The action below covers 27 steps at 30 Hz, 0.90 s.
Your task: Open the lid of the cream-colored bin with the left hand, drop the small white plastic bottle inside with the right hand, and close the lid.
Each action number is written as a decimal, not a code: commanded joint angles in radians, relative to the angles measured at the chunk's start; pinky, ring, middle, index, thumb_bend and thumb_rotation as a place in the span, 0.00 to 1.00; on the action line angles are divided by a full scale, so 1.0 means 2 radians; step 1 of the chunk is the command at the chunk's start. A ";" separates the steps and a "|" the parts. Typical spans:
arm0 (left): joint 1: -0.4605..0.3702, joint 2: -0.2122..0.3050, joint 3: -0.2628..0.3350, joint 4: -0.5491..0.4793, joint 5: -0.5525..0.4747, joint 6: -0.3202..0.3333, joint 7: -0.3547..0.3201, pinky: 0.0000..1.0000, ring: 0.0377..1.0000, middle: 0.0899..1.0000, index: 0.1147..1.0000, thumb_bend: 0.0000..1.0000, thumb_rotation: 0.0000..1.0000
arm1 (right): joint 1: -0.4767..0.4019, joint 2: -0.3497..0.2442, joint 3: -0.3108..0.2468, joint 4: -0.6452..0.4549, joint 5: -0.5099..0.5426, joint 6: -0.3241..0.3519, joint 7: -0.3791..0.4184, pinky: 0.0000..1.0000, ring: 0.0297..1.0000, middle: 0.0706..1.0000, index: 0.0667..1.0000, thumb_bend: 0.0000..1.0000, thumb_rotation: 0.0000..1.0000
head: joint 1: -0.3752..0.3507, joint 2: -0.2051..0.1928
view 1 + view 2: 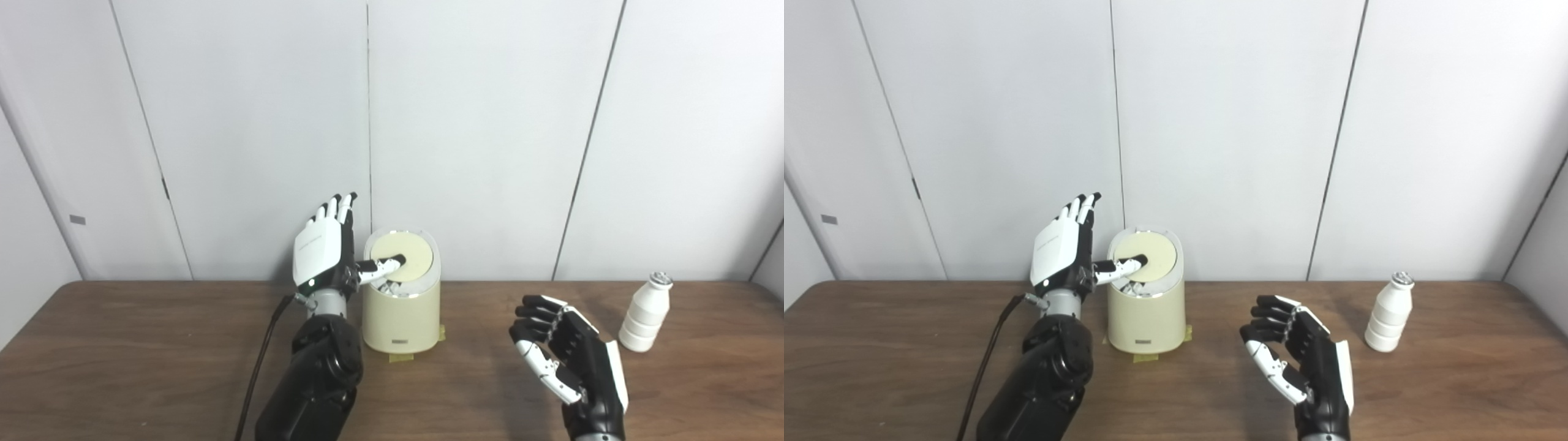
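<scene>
A cream-colored cylindrical plastic bin (401, 318) is standing upright on the wooden table, toward the back, with strips of yellowish tape (404, 358) showing at its base. Its round cream lid (407, 257) is tilting down at the near edge, leaving a gap through which some crumpled white material (392, 289) is showing inside the bin.

The left hand (321, 248) is reaching up just beside the bin on its left, with its fingers (335, 208) pointing upward and held close together, while its thumb (383, 266) is stretching sideways and pressing on the lid. It is grasping nothing.

The right hand (1295, 358) is hovering above the table in front and to the right of the bin, palm facing left, its fingers loosely curled and apart, holding nothing.

The small white ribbed plastic bottle (1387, 321) with a silvery foil cap is standing upright on the table, well apart from the bin on the right side and near the right hand but not touching it.

The brown wood-grain table (122, 355) is running across the whole view. Behind it, pale grey wall panels (490, 122) with dark vertical seams are closing off the room. A dark cable (263, 355) is trailing along the left arm.
</scene>
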 commanded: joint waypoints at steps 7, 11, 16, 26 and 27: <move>-0.036 0.024 -0.045 0.012 0.066 -0.013 0.039 1.00 1.00 1.00 1.00 0.88 0.27 | -0.021 0.007 0.002 -0.024 -0.001 -0.010 -0.002 0.55 0.58 0.59 0.59 0.30 0.24 | -0.003 0.001; -0.040 0.032 -0.070 0.026 0.103 -0.009 0.059 1.00 1.00 1.00 1.00 0.94 0.27 | -0.022 0.008 0.001 -0.023 -0.003 -0.012 -0.003 0.54 0.58 0.59 0.59 0.30 0.22 | -0.003 0.002; -0.043 0.047 -0.094 0.028 0.136 -0.008 0.054 1.00 1.00 1.00 1.00 1.00 0.19 | -0.023 0.008 0.001 -0.025 -0.006 -0.009 -0.004 0.54 0.58 0.59 0.59 0.30 0.21 | -0.004 0.001; -0.046 0.056 -0.102 0.035 0.155 -0.004 0.043 1.00 1.00 1.00 1.00 1.00 0.13 | -0.024 0.007 0.002 -0.023 -0.009 -0.013 -0.005 0.54 0.58 0.59 0.60 0.30 0.23 | -0.005 0.000; -0.046 0.057 -0.103 0.036 0.158 -0.001 0.040 1.00 1.00 1.00 1.00 1.00 0.14 | -0.024 0.007 0.002 -0.023 -0.009 -0.014 -0.005 0.55 0.58 0.59 0.60 0.30 0.24 | -0.005 0.000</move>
